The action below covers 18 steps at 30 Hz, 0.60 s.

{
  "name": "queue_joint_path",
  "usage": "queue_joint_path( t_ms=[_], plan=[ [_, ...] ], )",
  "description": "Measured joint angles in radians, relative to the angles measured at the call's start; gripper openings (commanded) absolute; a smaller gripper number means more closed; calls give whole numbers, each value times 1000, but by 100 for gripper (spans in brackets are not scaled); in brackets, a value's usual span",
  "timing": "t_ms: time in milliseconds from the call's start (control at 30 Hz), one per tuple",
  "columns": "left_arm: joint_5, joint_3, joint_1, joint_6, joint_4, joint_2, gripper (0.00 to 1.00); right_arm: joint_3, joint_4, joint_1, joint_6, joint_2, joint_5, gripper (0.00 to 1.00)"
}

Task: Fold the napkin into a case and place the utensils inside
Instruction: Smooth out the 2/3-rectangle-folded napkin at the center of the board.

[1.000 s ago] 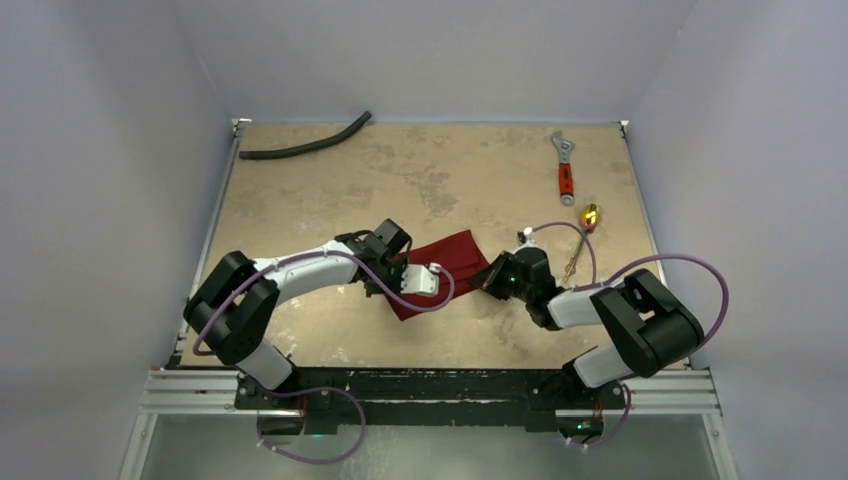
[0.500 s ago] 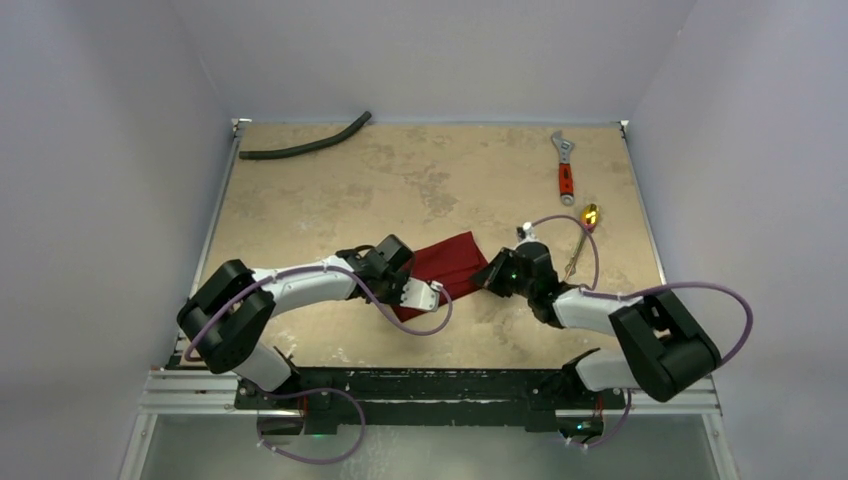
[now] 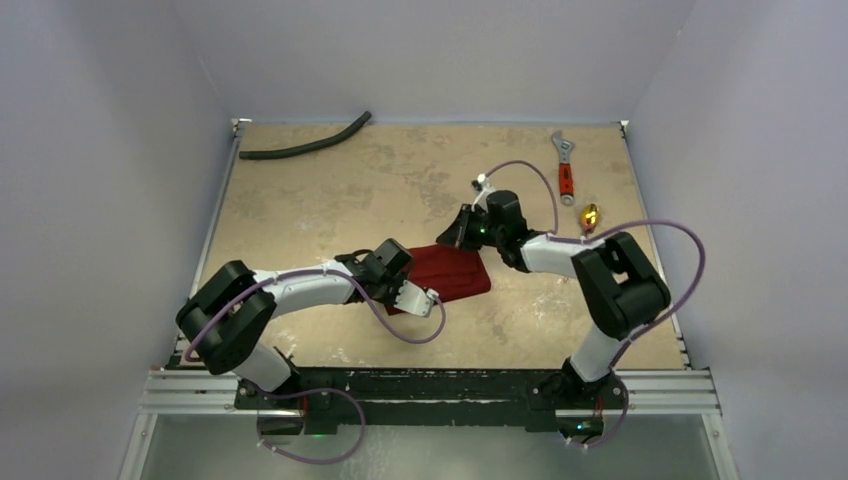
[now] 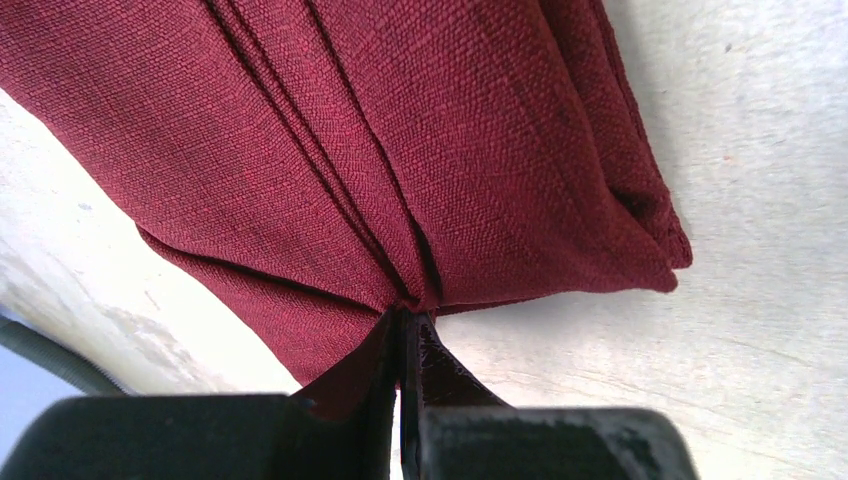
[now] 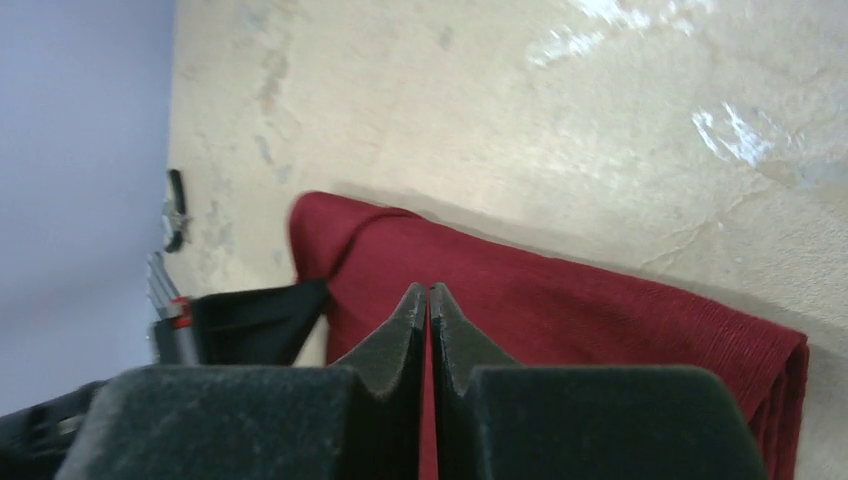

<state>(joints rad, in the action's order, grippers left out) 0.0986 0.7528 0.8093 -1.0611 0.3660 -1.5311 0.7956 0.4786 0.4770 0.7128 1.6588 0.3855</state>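
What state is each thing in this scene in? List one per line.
napkin: folded in layers, lying flat
left gripper: shut, pinching the napkin's edge
right gripper: jaws together, holding nothing
gold spoon: lying loose, outside the napkin
wrench: lying untouched
hose: lying untouched

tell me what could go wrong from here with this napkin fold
1. The left hand pinches only one edge of the folded napkin; a tug could pull the pleated layers apart.
2. The right hand is closed over the napkin's far side; if cloth is snagged, lifting may undo the fold.
3. The gold spoon lies close by the right arm; a swing might knock it.
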Motion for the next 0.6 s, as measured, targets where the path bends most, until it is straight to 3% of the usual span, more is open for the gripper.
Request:
queue_joint_path(
  t_ms=[233,367,600],
  plan=[
    [63,0,0,-85,-16,-17,2,-20,45,-2,2,169,17,0],
    [73,-18,-1,-134,-38,-8,10,-74,141,-6,32,172,5,0],
    [34,-118,-45,-258,-35,212,48,-179,274,-6,89,137,-55,2]
  ],
)
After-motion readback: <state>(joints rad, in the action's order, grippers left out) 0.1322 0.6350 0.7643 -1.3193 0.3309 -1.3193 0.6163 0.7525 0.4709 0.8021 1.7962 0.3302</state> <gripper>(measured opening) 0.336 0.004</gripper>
